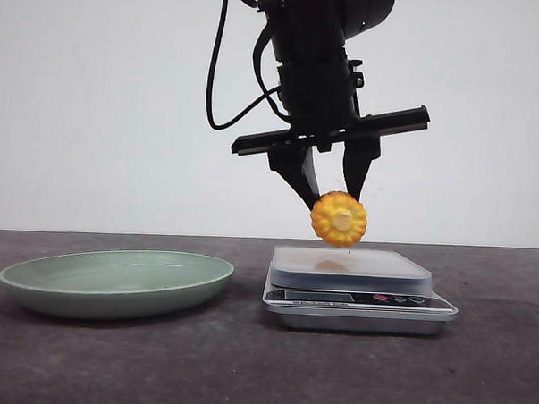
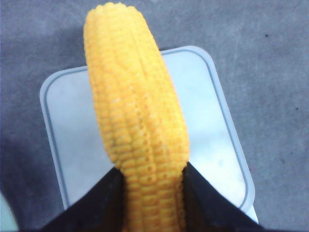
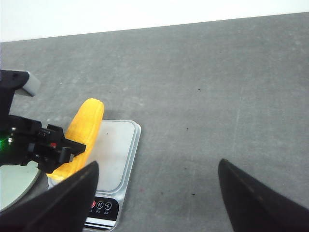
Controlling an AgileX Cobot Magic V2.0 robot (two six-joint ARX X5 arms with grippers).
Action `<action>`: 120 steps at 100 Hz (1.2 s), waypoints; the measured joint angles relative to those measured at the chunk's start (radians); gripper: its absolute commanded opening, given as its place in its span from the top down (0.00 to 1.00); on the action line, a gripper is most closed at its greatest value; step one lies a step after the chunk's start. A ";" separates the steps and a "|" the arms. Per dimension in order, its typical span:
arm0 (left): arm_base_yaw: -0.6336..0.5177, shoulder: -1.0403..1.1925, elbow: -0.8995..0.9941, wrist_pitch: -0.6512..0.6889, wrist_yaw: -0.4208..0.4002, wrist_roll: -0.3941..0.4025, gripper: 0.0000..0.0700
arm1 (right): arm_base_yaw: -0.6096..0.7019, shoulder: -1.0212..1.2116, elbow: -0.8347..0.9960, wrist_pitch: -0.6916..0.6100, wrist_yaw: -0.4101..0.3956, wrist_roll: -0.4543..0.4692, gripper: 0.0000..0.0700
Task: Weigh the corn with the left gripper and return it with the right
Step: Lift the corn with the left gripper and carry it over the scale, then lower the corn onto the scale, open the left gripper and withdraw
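Observation:
The corn [image 1: 338, 219], a yellow-orange cob piece with its pale core end facing the front camera, hangs a little above the platform of the kitchen scale [image 1: 351, 270]. My left gripper [image 1: 332, 198] points down and is shut on the corn, one black finger on each side. In the left wrist view the corn [image 2: 137, 121] lies between the fingers, over the scale platform [image 2: 212, 135]. My right gripper [image 3: 158, 164] is open and empty above bare table beside the scale [image 3: 118, 145]. Its view also shows the corn [image 3: 84, 130] and the left gripper [image 3: 34, 145].
A shallow green plate [image 1: 114, 280] sits on the dark grey table to the left of the scale; its rim also shows in the right wrist view [image 3: 12, 186]. The scale's button panel [image 1: 355, 298] faces the front. A white wall stands behind the table.

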 measured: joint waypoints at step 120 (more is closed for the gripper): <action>0.004 -0.100 0.058 -0.080 -0.088 0.137 0.36 | 0.000 0.000 0.000 -0.015 0.000 -0.006 0.29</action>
